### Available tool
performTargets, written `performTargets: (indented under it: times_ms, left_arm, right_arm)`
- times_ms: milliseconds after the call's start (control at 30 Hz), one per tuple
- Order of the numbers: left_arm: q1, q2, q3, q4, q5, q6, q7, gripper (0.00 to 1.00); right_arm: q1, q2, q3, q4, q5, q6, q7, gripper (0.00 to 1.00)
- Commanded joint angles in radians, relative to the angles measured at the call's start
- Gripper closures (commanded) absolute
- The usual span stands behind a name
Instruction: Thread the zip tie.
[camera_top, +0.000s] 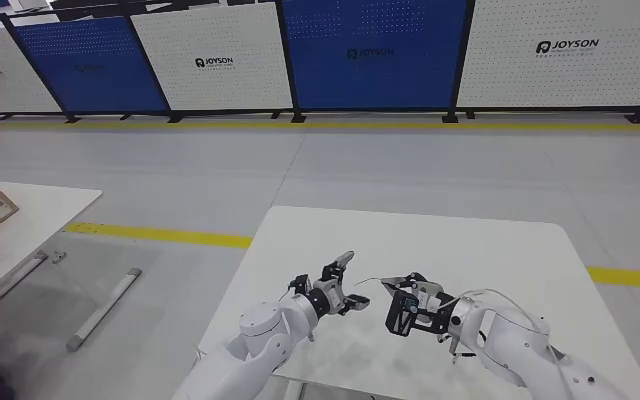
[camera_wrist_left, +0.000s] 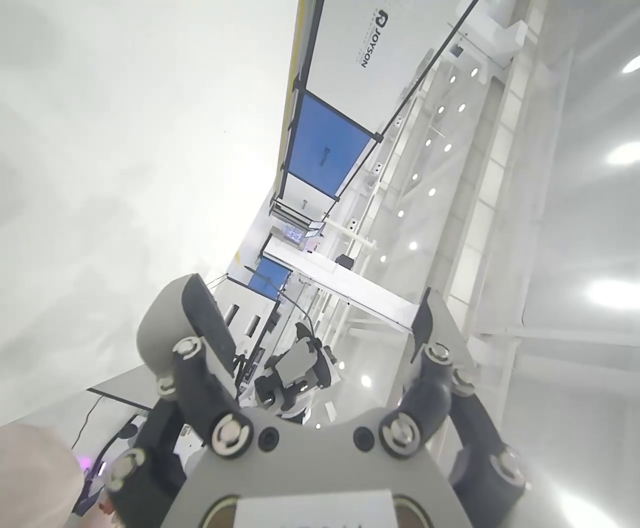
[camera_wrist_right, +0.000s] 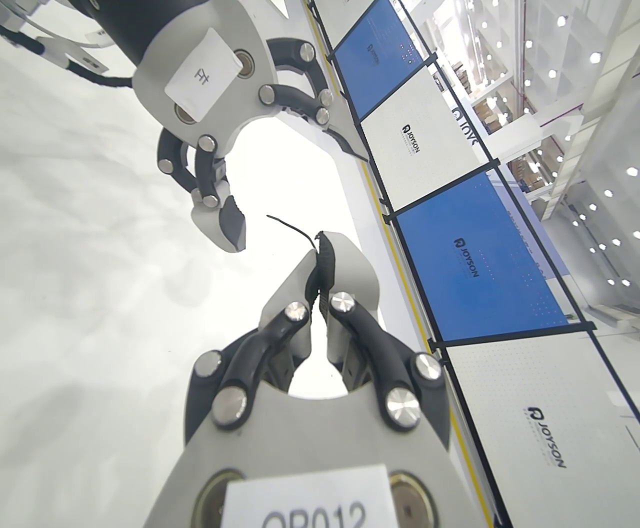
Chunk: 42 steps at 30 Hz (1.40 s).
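Zip tie (camera_wrist_right: 295, 231): pinched in right gripper (camera_wrist_right: 320, 260), thin black tail sticking out toward left gripper (camera_wrist_right: 292, 187). Left gripper spread wide, gripping nothing, just beside that tail. Both over white table (camera_top: 480, 240), near its front edge.

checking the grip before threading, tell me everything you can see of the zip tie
The zip tie is a thin black strip, plastic by its look, slightly curved. One end is pinched in the shut right gripper; the free tail sticks out above the white table, pointing toward the open left gripper, which does not touch it. Its head cannot be made out.
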Motion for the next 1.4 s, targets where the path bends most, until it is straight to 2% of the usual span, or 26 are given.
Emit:
performTargets:
  times_ms: [0,33,300,467,533,567,633,767,833,933,1067,1100,1167,1367]
  left_arm:
    - [0.002,0.000,-0.005,0.002,0.001,0.004,-0.005,0.67]
    - [0.004,0.000,-0.007,0.003,0.002,0.007,-0.008,0.62]
    - [0.007,0.000,-0.015,0.007,0.012,0.026,-0.031,0.64]
    - [0.002,-0.002,-0.016,0.014,0.009,0.044,-0.050,0.62]
    - [0.000,-0.002,-0.015,0.017,0.007,0.049,-0.055,0.56]
    - [0.000,-0.003,-0.012,0.013,0.007,0.049,-0.055,0.56]
    - [0.002,-0.007,0.001,-0.007,-0.005,0.048,-0.039,0.58]
    - [-0.005,-0.013,0.015,-0.022,-0.022,0.049,-0.012,0.66]
    - [-0.008,-0.015,0.023,-0.024,-0.022,0.049,-0.003,0.69]
    - [-0.014,-0.017,0.030,-0.020,-0.020,0.049,0.007,0.80]
    - [-0.020,-0.020,0.033,-0.011,-0.023,0.049,0.012,0.87]
    - [-0.020,-0.020,0.033,-0.009,-0.023,0.049,0.013,0.95]
    - [-0.021,-0.021,0.032,-0.008,-0.022,0.049,0.012,1.00]
    - [-0.018,-0.022,0.034,-0.006,-0.009,0.049,0.006,1.00]
  right_arm:
    - [0.000,0.000,0.000,0.000,0.000,0.000,0.000,1.00]
    - [0.000,0.000,0.000,0.000,0.000,0.000,0.000,1.00]
    - [0.000,0.000,0.000,0.000,0.000,0.000,0.000,1.00]
    - [0.000,0.000,0.000,0.000,0.000,0.000,0.000,1.00]
    - [0.000,0.000,0.000,0.000,0.000,0.000,0.000,1.00]
    - [0.000,0.000,0.000,0.000,0.000,0.000,0.000,1.00]
    - [0.000,0.000,0.000,0.000,0.000,0.000,0.000,1.00]
    - [0.000,0.000,0.000,0.000,0.000,0.000,0.000,1.00]
    - [0.000,0.000,0.000,0.000,0.000,0.000,0.000,1.00]
    - [0.000,0.000,0.000,0.000,0.000,0.000,0.000,1.00]
    - [0.000,0.000,0.000,0.000,0.000,0.000,0.000,1.00]
    - [0.000,0.000,0.000,0.000,0.000,0.000,0.000,1.00]
    - [0.000,0.000,0.000,0.000,0.000,0.000,0.000,1.00]
    - [0.000,0.000,0.000,0.000,0.000,0.000,0.000,1.00]
